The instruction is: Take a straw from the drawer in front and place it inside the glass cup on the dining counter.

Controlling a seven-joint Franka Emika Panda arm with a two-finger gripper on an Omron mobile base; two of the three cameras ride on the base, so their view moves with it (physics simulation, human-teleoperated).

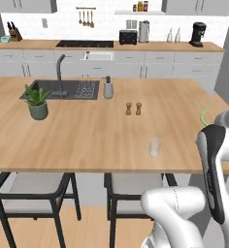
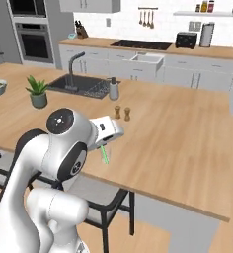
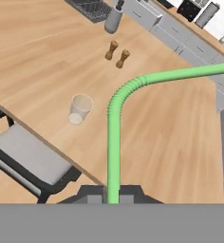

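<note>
The pincer (image 3: 113,193) was clamped tight on the lower end of the straw (image 3: 115,137), which rose from the bottom centre of the hand view, bent at its ribbed elbow and ran off toward the upper right. In the right base view the same green stick showed just below the white hand, left of centre. The glass cup (image 3: 79,108) stood upright on the tabletop (image 3: 175,142), left of centre in the hand view, close to the near edge above a chair (image 3: 28,159), and well apart from the straw's free end.

The main risk lay in that bend: the free tip pointed away from the cup, so lining up the hand over the rim would likely leave the tip off to one side, and it could miss or strike the rim. The cup looked light and sat near the edge; a sideways knock might tip it or push it off. The grip was on a thin, smooth stick, so it could swivel between the fingers during a swing. The two shakers (image 3: 116,54) at upper centre seemed far enough away.
</note>
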